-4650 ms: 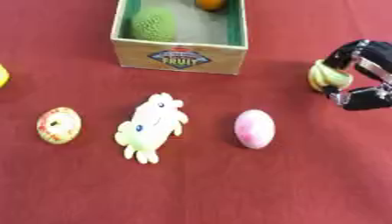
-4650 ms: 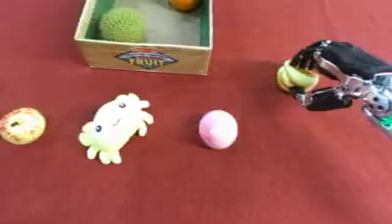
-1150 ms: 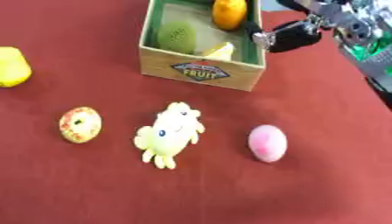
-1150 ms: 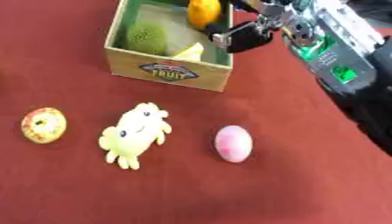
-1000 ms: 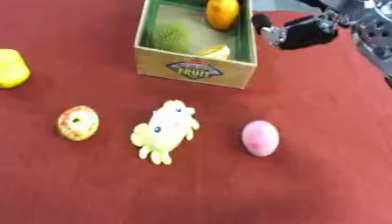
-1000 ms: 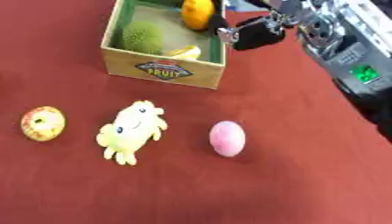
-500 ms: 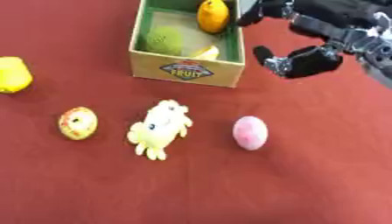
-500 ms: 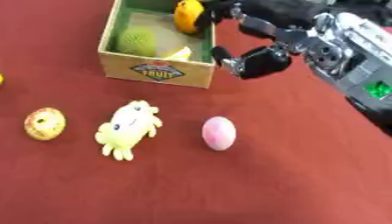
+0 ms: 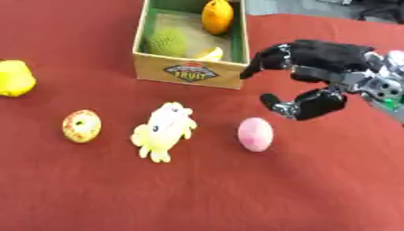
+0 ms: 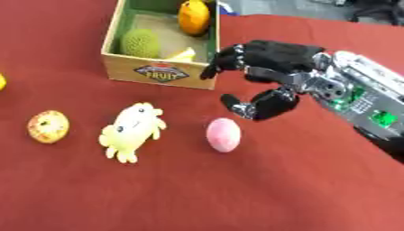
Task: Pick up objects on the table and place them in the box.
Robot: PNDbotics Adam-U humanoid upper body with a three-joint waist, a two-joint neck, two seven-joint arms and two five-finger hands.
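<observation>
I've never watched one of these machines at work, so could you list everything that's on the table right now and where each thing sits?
Box: one, cardboard with green inside and a fruit label, far middle of the table.
Orange fruit: one, orange, inside the box at its far end.
Bumpy green fruit: one, green, inside the box on the left.
Yellow piece: one, yellow, inside the box by the near wall.
Yellow object: one, yellow, left edge of the table.
Apple: one, yellowish with red specks, near left.
Plush toy: one, pale yellow, in front of the box.
Peach-like ball: one, pink, right of the plush toy.
Table cover: red.
Right hand: one, black, open and empty, above the peach-like ball.
</observation>
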